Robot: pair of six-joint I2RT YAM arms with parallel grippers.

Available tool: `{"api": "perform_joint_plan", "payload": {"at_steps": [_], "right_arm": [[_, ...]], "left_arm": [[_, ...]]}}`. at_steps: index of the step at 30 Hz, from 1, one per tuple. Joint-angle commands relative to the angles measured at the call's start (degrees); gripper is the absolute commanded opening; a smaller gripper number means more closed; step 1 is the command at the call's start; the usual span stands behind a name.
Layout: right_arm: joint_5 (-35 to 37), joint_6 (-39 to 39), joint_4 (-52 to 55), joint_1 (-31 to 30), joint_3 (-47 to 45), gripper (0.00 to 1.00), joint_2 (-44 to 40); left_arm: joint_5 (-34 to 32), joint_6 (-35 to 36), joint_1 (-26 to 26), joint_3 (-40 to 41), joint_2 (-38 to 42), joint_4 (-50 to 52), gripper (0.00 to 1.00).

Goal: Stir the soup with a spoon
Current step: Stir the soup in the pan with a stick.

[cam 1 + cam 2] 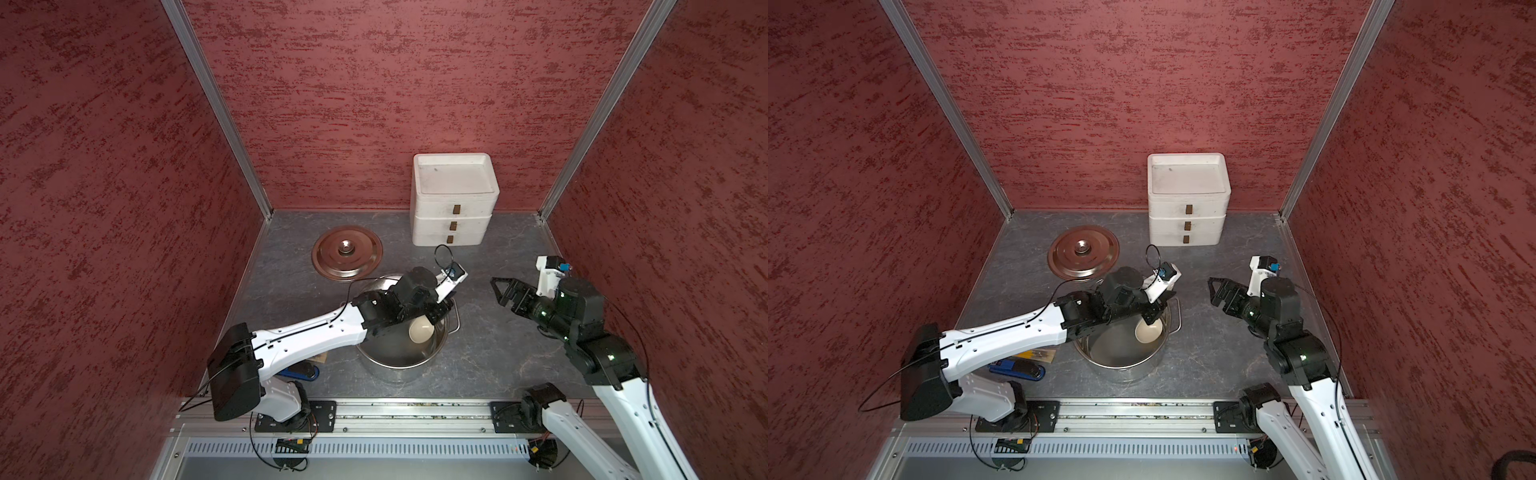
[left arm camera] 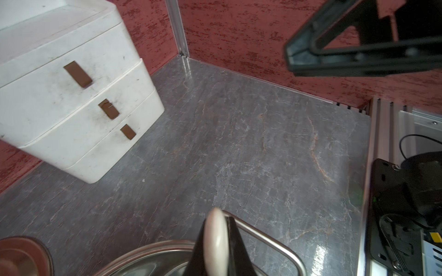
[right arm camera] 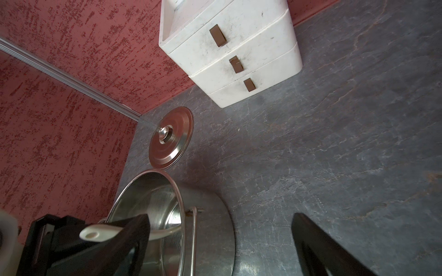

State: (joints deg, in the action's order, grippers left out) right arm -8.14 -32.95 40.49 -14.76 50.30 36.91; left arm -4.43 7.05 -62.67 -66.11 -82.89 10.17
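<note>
left tool [image 1: 438, 318] clamps spoon [image 1: 422, 331], bowl inside pot [image 1: 395, 372]; right tool [image 1: 498, 292] gaping, clear of pot

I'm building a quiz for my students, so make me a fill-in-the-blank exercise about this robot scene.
1. The cream-white plastic spoon is clamped by the robot's ____ arm.
2. The spoon's bowl is ____ the round steel pot.
3. The fingers of the right gripper are ____, holding nothing.
4. The white plastic drawer unit has ____ drawers.
Missing words: left, inside, open, three.
</note>
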Motion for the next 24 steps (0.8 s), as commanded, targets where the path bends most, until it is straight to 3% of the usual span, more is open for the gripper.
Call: {"api": "perform_joint_plan", "payload": {"at_steps": [1, 8, 14, 19, 24], "right_arm": [[1.2, -0.06, -0.25, -0.26, -0.41, 0.97, -0.74], [0.0, -0.91, -2.03, -0.21, -2.52, 0.97, -0.62], [-1.06, -0.63, -3.37, -0.22, -2.68, 0.97, 0.94], [-1.6, -0.36, -4.25, -0.19, -2.58, 0.97, 1.95], [-2.3, -0.2, -5.14, -0.25, -2.26, 0.97, 3.04]], "left_arm": [[-2.07, 0.39, -3.8, -0.62, 2.12, 0.14, 0.0], [-10.16, -4.21, -10.24, 3.45, 8.22, 6.0, 0.0], [-17.23, -9.54, -11.98, 8.65, 14.63, 11.26, 0.0], [-23.67, -11.77, -10.93, 13.72, 22.48, 14.32, 0.0], [-25.06, -12.16, -4.66, 16.57, 27.05, 14.35, 0.0]]}}
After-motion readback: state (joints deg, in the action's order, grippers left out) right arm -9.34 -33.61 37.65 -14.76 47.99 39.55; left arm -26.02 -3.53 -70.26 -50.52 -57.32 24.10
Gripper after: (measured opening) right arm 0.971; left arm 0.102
